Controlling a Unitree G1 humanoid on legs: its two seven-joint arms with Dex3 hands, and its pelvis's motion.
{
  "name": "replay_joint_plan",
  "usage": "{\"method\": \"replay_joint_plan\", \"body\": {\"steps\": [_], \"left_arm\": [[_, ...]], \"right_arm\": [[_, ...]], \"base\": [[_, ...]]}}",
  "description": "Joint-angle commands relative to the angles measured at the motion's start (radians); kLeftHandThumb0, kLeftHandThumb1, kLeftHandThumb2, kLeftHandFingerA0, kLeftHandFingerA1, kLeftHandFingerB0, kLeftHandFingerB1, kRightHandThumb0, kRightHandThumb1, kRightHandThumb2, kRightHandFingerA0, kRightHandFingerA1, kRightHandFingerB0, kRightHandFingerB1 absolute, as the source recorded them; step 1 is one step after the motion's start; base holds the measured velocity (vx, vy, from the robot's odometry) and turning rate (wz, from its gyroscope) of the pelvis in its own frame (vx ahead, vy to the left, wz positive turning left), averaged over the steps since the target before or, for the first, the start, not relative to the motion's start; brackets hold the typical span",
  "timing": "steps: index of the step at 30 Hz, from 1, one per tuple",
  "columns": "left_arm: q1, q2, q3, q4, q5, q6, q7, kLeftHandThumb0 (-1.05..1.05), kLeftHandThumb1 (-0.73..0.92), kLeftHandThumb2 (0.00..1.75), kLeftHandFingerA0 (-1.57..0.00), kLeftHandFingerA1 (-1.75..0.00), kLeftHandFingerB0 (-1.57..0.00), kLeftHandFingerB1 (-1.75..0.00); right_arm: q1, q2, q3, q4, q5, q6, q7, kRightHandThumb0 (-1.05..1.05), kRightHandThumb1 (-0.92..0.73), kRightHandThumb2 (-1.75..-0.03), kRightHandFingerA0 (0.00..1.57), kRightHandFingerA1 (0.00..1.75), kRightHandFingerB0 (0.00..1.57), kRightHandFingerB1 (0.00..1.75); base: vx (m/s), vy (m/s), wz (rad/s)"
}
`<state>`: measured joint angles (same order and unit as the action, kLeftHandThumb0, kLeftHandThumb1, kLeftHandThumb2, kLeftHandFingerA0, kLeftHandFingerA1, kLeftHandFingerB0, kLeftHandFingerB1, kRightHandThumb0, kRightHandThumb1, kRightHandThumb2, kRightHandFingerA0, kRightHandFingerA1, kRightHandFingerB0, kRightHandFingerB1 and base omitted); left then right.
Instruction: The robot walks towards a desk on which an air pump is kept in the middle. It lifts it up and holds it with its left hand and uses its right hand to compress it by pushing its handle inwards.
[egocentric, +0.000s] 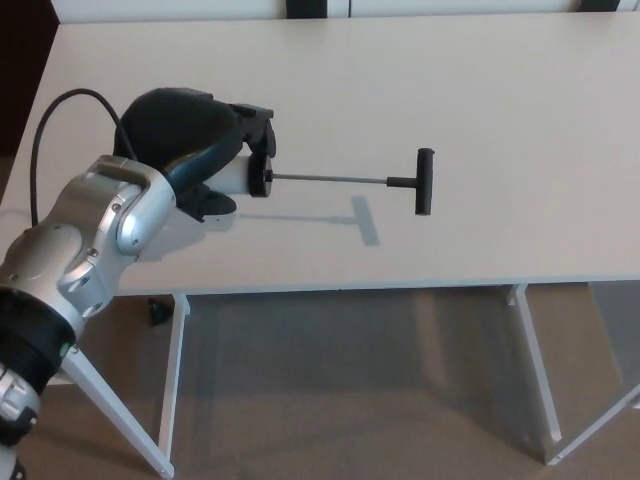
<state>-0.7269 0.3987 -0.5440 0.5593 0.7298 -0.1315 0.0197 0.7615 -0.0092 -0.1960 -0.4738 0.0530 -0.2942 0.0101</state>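
Note:
My left hand (195, 140) is shut on the air pump's white barrel (232, 176), and holds it level above the white desk (480, 90). The pump's thin metal rod (325, 179) sticks out to the right, fully drawn out. It ends in a black T-handle (425, 181). The pump's shadow (365, 220) lies on the desk below, so the pump is clear of the surface. My silver left forearm (95, 245) comes in from the lower left. My right hand does not show.
The desk's front edge (400, 285) runs across the picture, with white legs (535, 370) below it and beige carpet under them. A black cable (45, 140) loops from my left wrist over the desk's left end.

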Motion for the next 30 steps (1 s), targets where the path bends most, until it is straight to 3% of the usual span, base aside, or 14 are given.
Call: {"method": "replay_joint_plan", "body": {"steps": [1, 4, 5, 9, 11, 12, 17, 18, 19, 20, 21, 24, 25, 30], "left_arm": [[0.003, 0.125, -0.006, -0.117, 0.053, -0.12, -0.046, -0.16, 0.73, 0.55, -0.69, -1.73, -0.7, -1.0], [0.002, 0.122, -0.01, -0.116, 0.052, -0.126, -0.045, -0.16, 0.73, 0.55, -0.69, -1.73, -0.7, -1.0], [0.002, 0.122, -0.01, -0.121, 0.049, -0.121, -0.053, -0.2, 0.71, 0.56, -0.7, -1.74, -0.66, -1.15], [0.004, 0.124, -0.01, -0.132, 0.044, -0.111, -0.067, -0.2, 0.71, 0.56, -0.7, -1.74, -0.66, -1.15], [-0.001, 0.119, -0.016, -0.13, 0.053, -0.106, -0.062, -0.25, 0.69, 0.55, -0.7, -1.73, -0.68, -1.02], [-0.013, 0.115, -0.023, -0.126, 0.059, -0.101, -0.07, -0.23, 0.72, 0.51, -0.63, -1.75, -0.6, -1.23], [-0.019, 0.106, -0.016, -0.132, 0.041, -0.085, -0.102, -0.29, 0.7, 0.56, -0.73, -1.71, -0.6, -1.47], [-0.018, 0.105, -0.012, -0.135, 0.034, -0.081, -0.109, -0.35, 0.68, 0.56, -0.65, -1.72, -0.71, -0.9], [-0.018, 0.103, -0.007, -0.137, 0.026, -0.07, -0.119, -0.41, 0.52, 0.82, -0.97, -1.35, -0.79, -0.91], [-0.018, 0.102, -0.004, -0.137, 0.023, -0.063, -0.125, -0.41, 0.52, 0.82, -0.97, -1.35, -0.79, -0.91], [-0.02, 0.102, -0.005, -0.139, 0.026, -0.058, -0.128, -0.36, 0.65, 0.6, -0.71, -1.67, -0.81, -0.75], [-0.024, 0.102, -0.008, -0.137, 0.035, -0.062, -0.121, -0.37, 0.63, 0.61, -0.73, -1.63, -0.83, -0.7], [-0.024, 0.098, -0.007, -0.142, 0.032, -0.066, -0.118, -0.49, 0.51, 0.68, -0.87, -1.48, -0.77, -0.58], [-0.022, 0.094, -0.005, -0.161, 0.031, -0.061, -0.125, -0.36, 0.58, 0.59, -0.79, -1.57, -0.79, -0.48]], "right_arm": [[-0.432, -0.031, -0.033, -0.5, -0.083, 0.019, -0.095, -0.91, -0.74, -1.05, 0.08, 0.09, 0.1, 0.15], [-0.543, -0.054, -0.005, -0.448, -0.09, 0.118, -0.082, -0.91, -0.74, -1.05, 0.08, 0.09, 0.1, 0.15], [-0.6, -0.052, 0.011, -0.406, -0.098, 0.147, -0.08, -0.79, -0.87, -0.66, 0.0, 0.23, 0.04, 0.22], [-0.667, -0.037, 0.022, -0.361, -0.113, 0.178, -0.076, -0.79, -0.87, -0.66, 0.0, 0.23, 0.04, 0.22], [-0.775, -0.031, 0.036, -0.224, -0.118, 0.219, -0.086, -0.87, -0.92, -0.68, 0.0, 0.04, 0.0, 0.11], [-0.849, -0.027, 0.047, -0.089, -0.091, 0.245, -0.077, -0.9, -0.81, -1.16, 0.0, 0.11, 0.0, 0.08], [-0.951, -0.022, 0.064, 0.126, -0.065, 0.28, -0.056, -0.86, -0.81, -1.16, 0.0, 0.13, 0.0, 0.1], [-0.969, -0.019, 0.071, 0.17, -0.085, 0.29, -0.062, -0.84, -0.81, -1.15, 0.0, 0.15, 0.0, 0.12], [-0.988, -0.014, 0.081, 0.218, -0.107, 0.298, -0.069, -0.8, -0.8, -1.14, 0.0, 0.17, 0.0, 0.15], [-1.001, -0.011, 0.088, 0.249, -0.122, 0.303, -0.074, -0.8, -0.8, -1.14, 0.0, 0.17, 0.0, 0.15], [-1.011, -0.004, 0.094, 0.285, -0.118, 0.311, -0.072, -0.82, -0.8, -1.13, 0.0, 0.15, 0.0, 0.13], [-1.031, 0.014, 0.096, 0.356, -0.088, 0.309, -0.066, -0.82, -0.8, -1.13, 0.0, 0.15, 0.0, 0.13], [-1.039, 0.036, 0.088, 0.388, -0.042, 0.321, -0.059, -0.87, -0.82, -1.13, 0.0, 0.11, 0.0, 0.09], [-1.064, 0.093, 0.061, 0.471, 0.072, 0.352, -0.042, -0.81, -0.85, -1.16, 0.0, 0.14, 0.0, 0.13]], "base": [[0.0, 0.0, 0.0], [0.0, 0.0, 0.0], [0.0, 0.0, 0.0], [0.0, 0.0, 0.0], [0.0, 0.0, 0.0], [0.0, 0.0, 0.0], [0.0, 0.0, 0.0], [0.0, 0.0, 0.0], [0.0, 0.0, 0.0], [0.0, 0.0, 0.0], [0.0, 0.0, 0.0], [0.0, 0.0, 0.0], [0.0, 0.0, 0.0], [0.0, 0.0, 0.0]]}}
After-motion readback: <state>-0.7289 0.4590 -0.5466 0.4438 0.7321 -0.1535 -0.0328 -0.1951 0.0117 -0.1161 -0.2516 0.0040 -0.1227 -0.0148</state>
